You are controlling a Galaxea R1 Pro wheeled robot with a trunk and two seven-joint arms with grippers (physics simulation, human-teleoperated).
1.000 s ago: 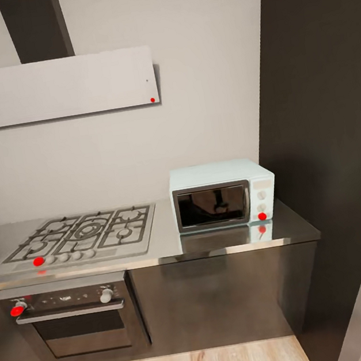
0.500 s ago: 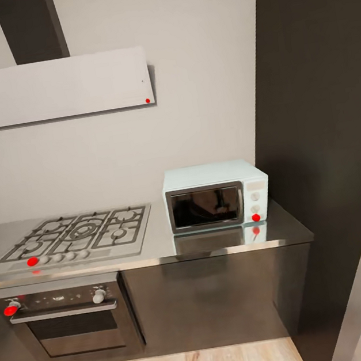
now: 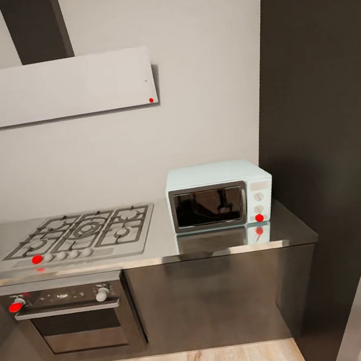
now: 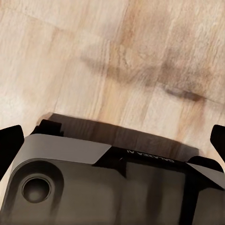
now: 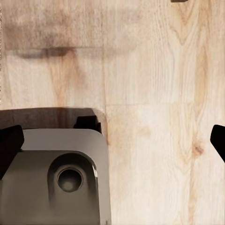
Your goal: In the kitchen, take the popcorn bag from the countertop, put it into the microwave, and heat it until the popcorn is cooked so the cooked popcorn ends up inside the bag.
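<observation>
left gripper (image 4: 112,140): dark fingertips at the frame's two side edges, spread wide, nothing between them; aimed down at the wood floor (image 4: 140,56) over the robot base (image 4: 93,183).
right gripper (image 5: 112,138): same pose, tips far apart, empty, above floor boards and the grey base corner.
oven (image 3: 71,320): 1, built in under the hob, door shut, two knobs.
countertop (image 3: 225,240): 1 steel slab, ahead of the robot and above gripper level; bare strip in front of the microwave.
gas hob (image 3: 78,236): 1, on the left part of the slab.
microwave (image 3: 220,194): 1, at the right end, long axis along the counter, door closed, facing the robot.
popcorn bag: 0 visible on the counter stretch in the head view; location cannot be told.
key relation: microwave sits right of centre, so probably the right arm's side; both arms hang low, well apart from it.
hood (image 3: 58,89): 1, white, on the wall above the hob.
</observation>
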